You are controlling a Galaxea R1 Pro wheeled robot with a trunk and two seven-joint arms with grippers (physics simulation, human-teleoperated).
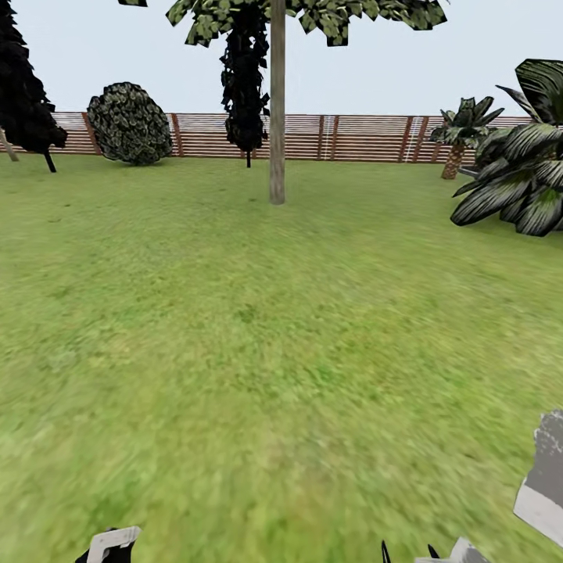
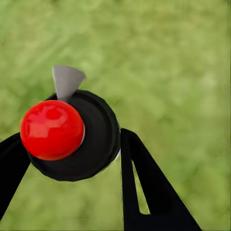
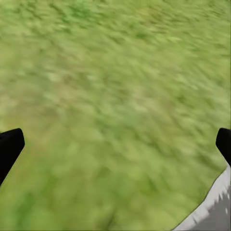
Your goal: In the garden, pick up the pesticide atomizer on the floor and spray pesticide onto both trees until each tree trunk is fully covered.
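While your left pincer (image 2: 72, 149) grips the pesticide atomizer (image 2: 79, 137), your right pincer (image 3: 115, 144) hangs open above the grass (image 3: 115, 86).

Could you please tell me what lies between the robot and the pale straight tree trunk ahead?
Only blurry green lawn in the head view, running up to the pale grey-brown tree trunk.

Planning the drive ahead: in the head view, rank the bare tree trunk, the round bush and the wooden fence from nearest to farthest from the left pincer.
1. Tree trunk, straight ahead on the lawn, well before the fence.
2. Round bush, ahead to the left, just in front of the fence.
3. Wooden fence, across the back.

The left pincer sits at the view's bottom edge.
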